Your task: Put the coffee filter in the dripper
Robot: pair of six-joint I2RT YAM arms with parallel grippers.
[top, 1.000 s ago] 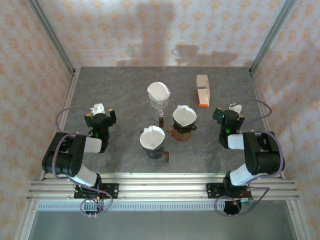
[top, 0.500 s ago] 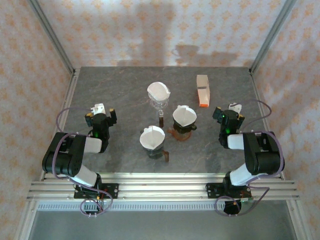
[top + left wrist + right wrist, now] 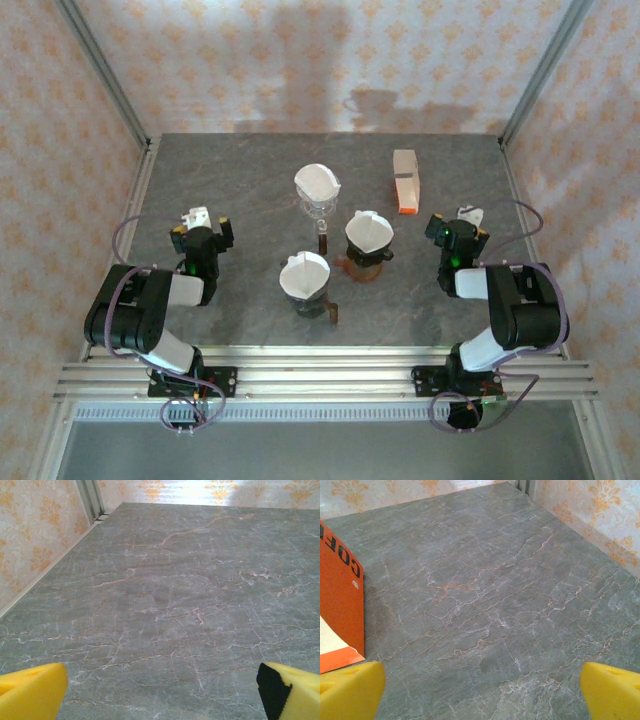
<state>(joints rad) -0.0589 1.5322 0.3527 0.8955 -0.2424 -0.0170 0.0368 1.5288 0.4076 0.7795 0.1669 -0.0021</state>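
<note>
Three drippers stand mid-table, each with a white coffee filter seated in it: a clear glass one (image 3: pixel 318 190) at the back, a brown one (image 3: pixel 367 240) to the right and a dark one (image 3: pixel 305 279) nearest the arms. My left gripper (image 3: pixel 200 224) rests low on the left side of the table, well apart from them. It is open, its yellow fingers (image 3: pixel 30 692) spread wide over bare stone. My right gripper (image 3: pixel 457 224) sits on the right side, also open, with nothing between its fingertips (image 3: pixel 612 692).
An orange and white filter box (image 3: pixel 405 181) lies at the back right; its orange face (image 3: pixel 340 600) shows at the left edge of the right wrist view. Patterned walls and metal posts (image 3: pixel 101 70) close in the grey marble table (image 3: pixel 240 170).
</note>
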